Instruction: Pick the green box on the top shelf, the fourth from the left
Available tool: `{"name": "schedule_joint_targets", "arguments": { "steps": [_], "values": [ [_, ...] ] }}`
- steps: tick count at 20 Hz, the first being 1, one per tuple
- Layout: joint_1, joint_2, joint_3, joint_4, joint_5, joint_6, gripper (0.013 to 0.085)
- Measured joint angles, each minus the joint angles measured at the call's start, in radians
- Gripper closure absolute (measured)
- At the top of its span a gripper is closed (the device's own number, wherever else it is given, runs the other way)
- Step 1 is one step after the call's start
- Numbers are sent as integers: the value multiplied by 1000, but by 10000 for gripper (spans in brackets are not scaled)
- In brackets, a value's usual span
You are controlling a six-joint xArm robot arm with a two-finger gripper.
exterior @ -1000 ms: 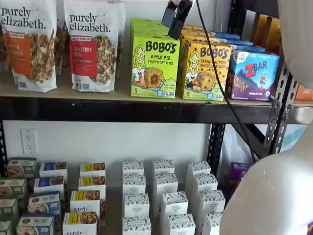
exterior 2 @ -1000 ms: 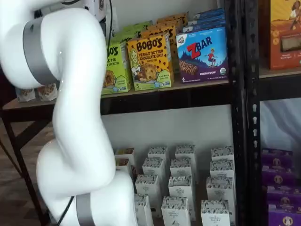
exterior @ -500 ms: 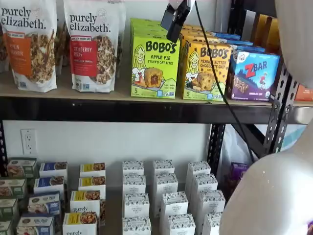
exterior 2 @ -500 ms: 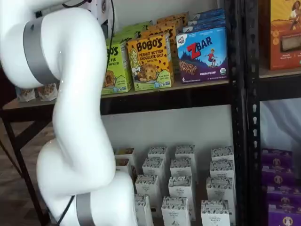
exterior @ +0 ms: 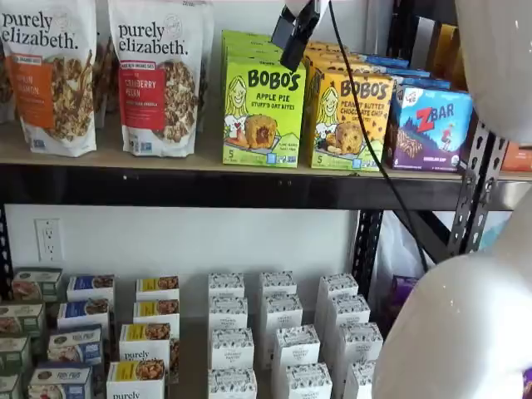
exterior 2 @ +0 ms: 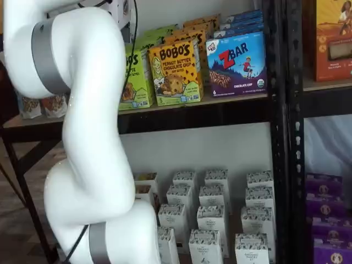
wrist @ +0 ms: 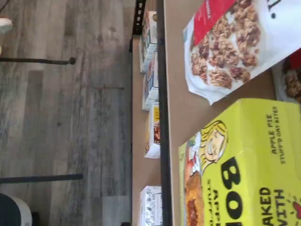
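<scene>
A: Where's the tool (exterior: 296, 29) right now?

B: High up, hanging from the top edge in a shelf view, black fingers (exterior: 285, 32) angled down and to the left, a black cable (exterior: 374, 141) trailing beside them.

A: Open or closed?

B: Open, jaws spread wide, nothing between them.

A: And the arm (exterior 2: 82, 137)?

B: Big white links fill a shelf view, a grey joint band near the top, another low down, the arm rising and bending over at the top.
</scene>
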Motion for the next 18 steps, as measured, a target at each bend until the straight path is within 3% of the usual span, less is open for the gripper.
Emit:
{"name": "schedule_joint_targets", "arguments": {
  "steps": [18],
  "values": [
    [-1, 65, -16, -16, -71, -17, 130]
  ]
}}
